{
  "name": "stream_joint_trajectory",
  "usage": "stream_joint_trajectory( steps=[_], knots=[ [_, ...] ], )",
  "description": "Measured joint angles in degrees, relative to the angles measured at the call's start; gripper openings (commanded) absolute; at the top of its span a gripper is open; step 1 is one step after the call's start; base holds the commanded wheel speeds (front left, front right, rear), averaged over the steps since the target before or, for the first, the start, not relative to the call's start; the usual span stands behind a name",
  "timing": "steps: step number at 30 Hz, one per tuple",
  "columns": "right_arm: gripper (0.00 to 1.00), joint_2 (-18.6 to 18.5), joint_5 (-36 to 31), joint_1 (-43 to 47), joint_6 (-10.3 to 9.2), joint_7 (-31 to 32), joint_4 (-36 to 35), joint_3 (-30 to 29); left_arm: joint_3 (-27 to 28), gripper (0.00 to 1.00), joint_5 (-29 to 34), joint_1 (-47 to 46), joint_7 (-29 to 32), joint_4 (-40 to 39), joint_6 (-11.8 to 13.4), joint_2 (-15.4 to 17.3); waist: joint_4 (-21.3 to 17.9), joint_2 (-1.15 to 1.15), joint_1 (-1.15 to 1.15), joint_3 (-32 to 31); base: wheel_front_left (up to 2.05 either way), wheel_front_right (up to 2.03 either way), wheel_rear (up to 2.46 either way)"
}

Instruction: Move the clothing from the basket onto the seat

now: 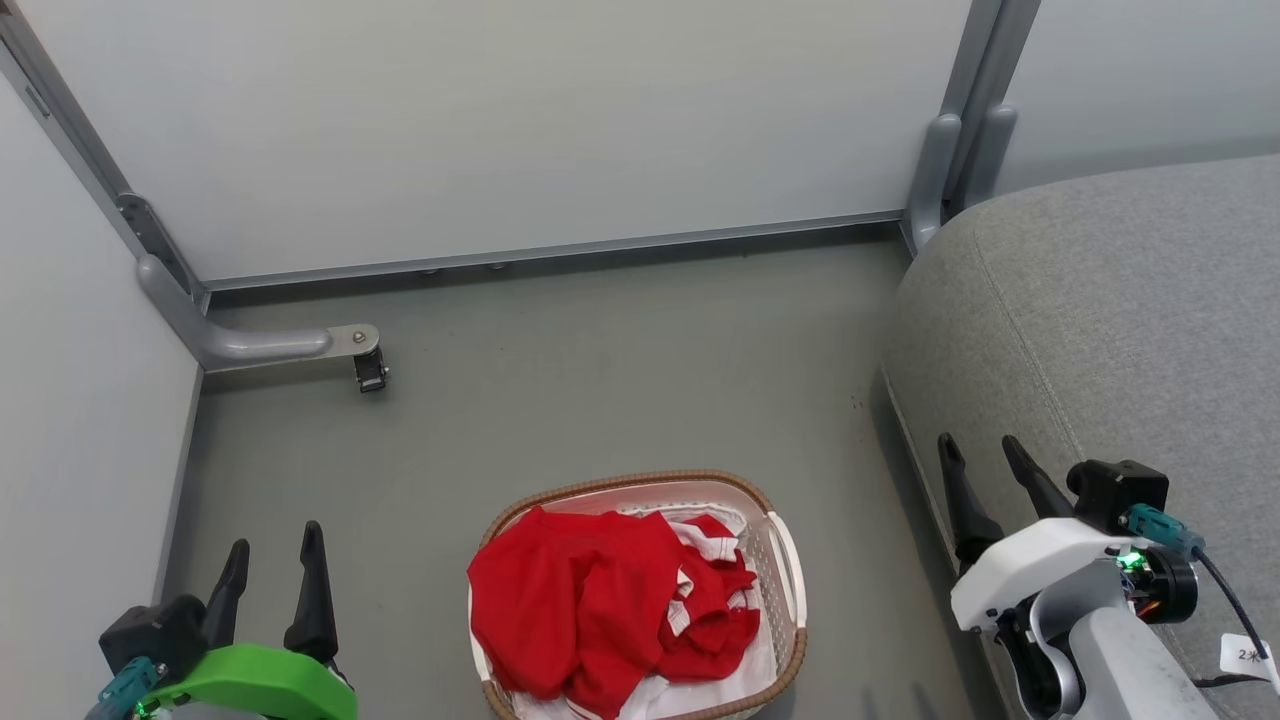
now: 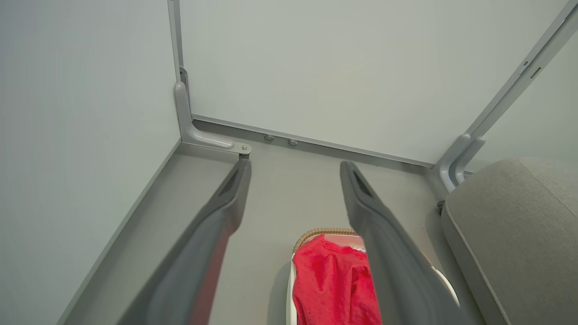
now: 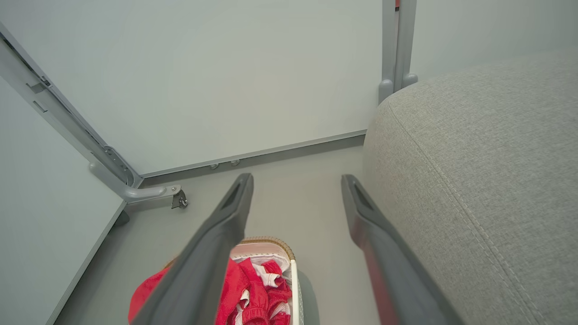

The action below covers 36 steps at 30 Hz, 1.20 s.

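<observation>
Head view: first pick looks pending. Clothing [image 1: 600, 600] is heaped in the basket [image 1: 790, 585], bottom centre. Looks like two red pieces, hard to separate. One basket, one seat [image 1: 1120, 320] at right. Left pincer [image 1: 276, 537] lower left, right pincer [image 1: 978, 442] lower right, both spread, empty.
Left wrist view: jaws apart, red fabric bottom centre.
Right wrist view: jaws apart, basket bottom left-centre, seat right.
Next: drop onto the heap, pinch one piece.

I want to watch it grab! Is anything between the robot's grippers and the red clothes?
Nothing visible. The soft red clothes lie uncovered in the white perforated plastic basket; the open left gripper and right gripper flank it.
</observation>
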Motion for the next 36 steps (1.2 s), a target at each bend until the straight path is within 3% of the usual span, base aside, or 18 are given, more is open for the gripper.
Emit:
stream_joint_trajectory(
  steps=[20,36],
  knots=[
    [1.00,0.94,-10.74,1.04,0.00,-2.46,0.85,-1.16,2.47,1.00,9.13,1.08,-2.52,0.47,-0.01,-1.64,-0.52,0.00,0.00,0.18,0.00,0.00,0.00],
    [1.00,1.45,-18.26,-1.22,0.01,-4.28,0.52,-0.99,-1.82,1.00,12.60,-0.12,-4.41,1.33,-0.01,-0.68,-1.11,0.00,0.00,3.39,0.00,0.00,0.00]
  ],
)
